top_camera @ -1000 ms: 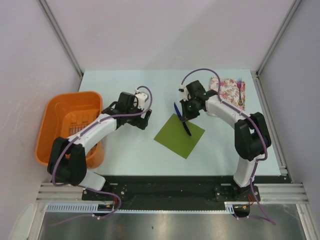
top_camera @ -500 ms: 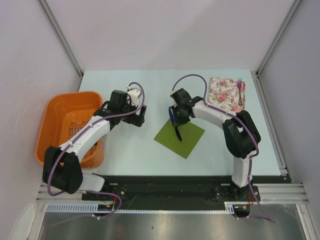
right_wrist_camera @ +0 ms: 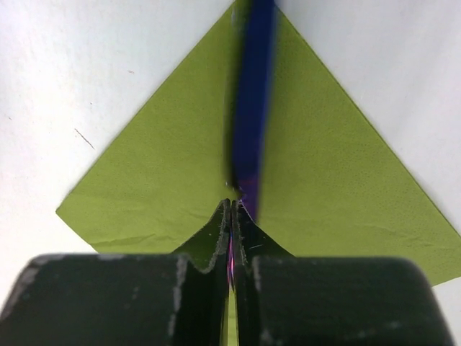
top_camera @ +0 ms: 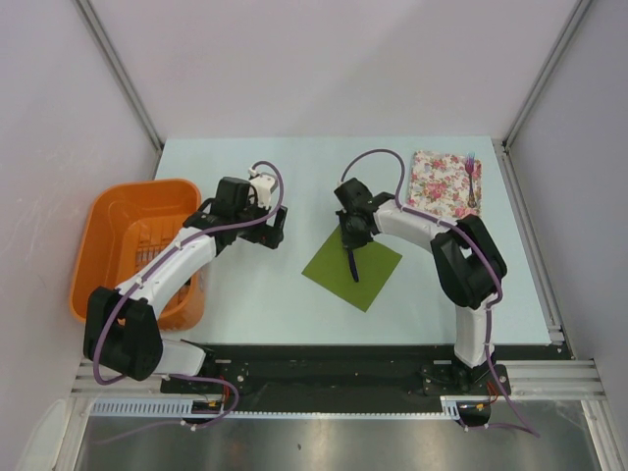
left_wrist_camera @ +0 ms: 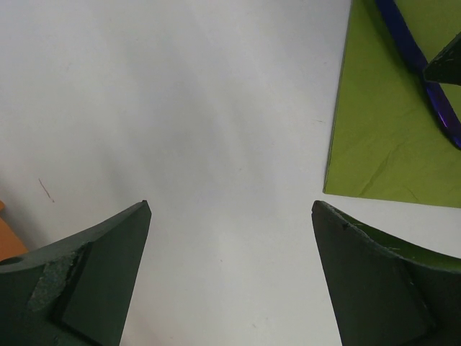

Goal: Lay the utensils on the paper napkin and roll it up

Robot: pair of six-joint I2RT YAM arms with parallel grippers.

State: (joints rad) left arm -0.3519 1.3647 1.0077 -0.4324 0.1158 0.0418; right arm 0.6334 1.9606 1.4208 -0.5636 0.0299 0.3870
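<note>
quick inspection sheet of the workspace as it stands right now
surface: pale table, one small dark mark in the left wrist view
job's things: green napkin lies flat; blue-handled utensil held over it; a fork rests on the floral pad
clutter: orange basket at the left edge
grippers: left gripper jaws wide apart, holding nothing; right gripper jaws shut on the blue-handled utensil
cables: purple cables loop along both arms, off the napkin
surroundings: white walls, metal rail by the bases
</note>
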